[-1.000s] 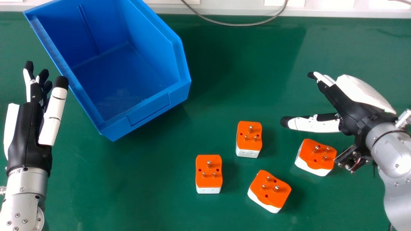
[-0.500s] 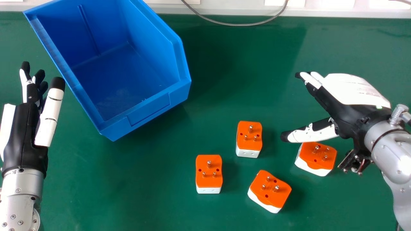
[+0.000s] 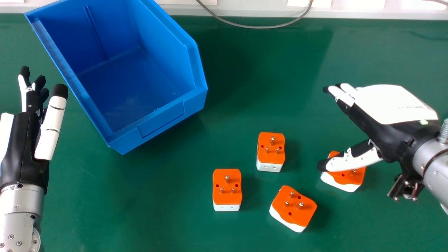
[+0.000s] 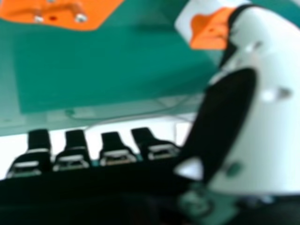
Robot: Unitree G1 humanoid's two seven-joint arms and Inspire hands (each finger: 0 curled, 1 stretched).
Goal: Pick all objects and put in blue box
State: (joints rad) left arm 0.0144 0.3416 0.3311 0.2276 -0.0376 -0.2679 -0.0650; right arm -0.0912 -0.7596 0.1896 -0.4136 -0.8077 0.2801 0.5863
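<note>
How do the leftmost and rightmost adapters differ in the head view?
Pose: the leftmost adapter sits square to the view; the rightmost adapter is turned at an angle.
Visibility: the leftmost adapter's orange face is in full view; the rightmost adapter is partly hidden behind the thumb of the right hand.
Shared: orange top, white lower part, on the green table, outside the blue box.

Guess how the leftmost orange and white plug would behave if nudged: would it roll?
Probably not: the leftmost plug is blocky and appears to sit flat on the green table, so sliding seems likelier. Its casing looks like hard plastic, so it should stay stiff. The upright metal pins might catch on something.
</note>
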